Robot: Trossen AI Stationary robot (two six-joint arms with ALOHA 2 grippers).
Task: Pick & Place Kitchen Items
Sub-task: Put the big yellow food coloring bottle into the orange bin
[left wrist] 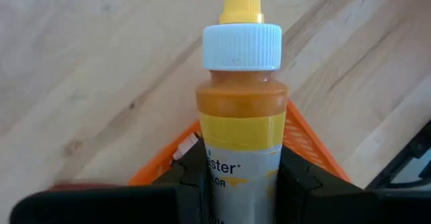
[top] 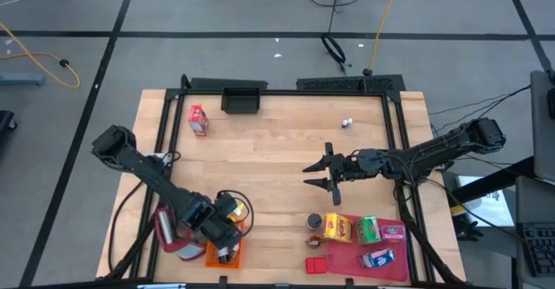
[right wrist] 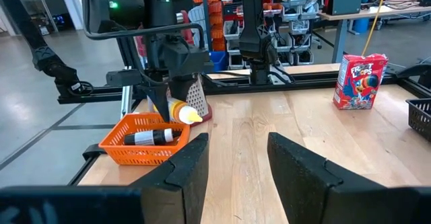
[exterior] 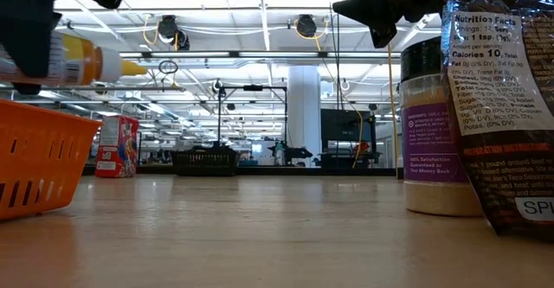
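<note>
- I have the left gripper (top: 227, 228) clamped on the orange bottle (left wrist: 241, 136), its fingers (left wrist: 192, 183) pinching the label low on the body so the white cap and yellow nozzle stick out free in front.
- That bottle hangs over the orange crate (right wrist: 143, 140) at the near left corner of the table (top: 269, 150); I judge I'm holding it there because the crate is where it goes, and the next thing is to lower and let go.
- The crate already has a dark bottle with a white band (right wrist: 149, 137) lying on its side in it, so I'd aim beside that one, not on top of it.
- The right gripper (top: 323, 174) waits near the middle of the table with its fingers spread apart and nothing between them, pointed toward the left arm.
- I read that as parking it clear of the drop while staying close to the next items.
- Those items sit in a row at the near right: a dark round tin (top: 315, 222), a yellow box (top: 339, 228), a green box (top: 370, 230), a pink box (top: 393, 232), with a blue box (top: 378, 259) on the flat red tray (top: 347, 259).
- A red cereal box (top: 199, 120) stands alone at the far left, next to a black basket (top: 242, 100) on the back edge.
</note>
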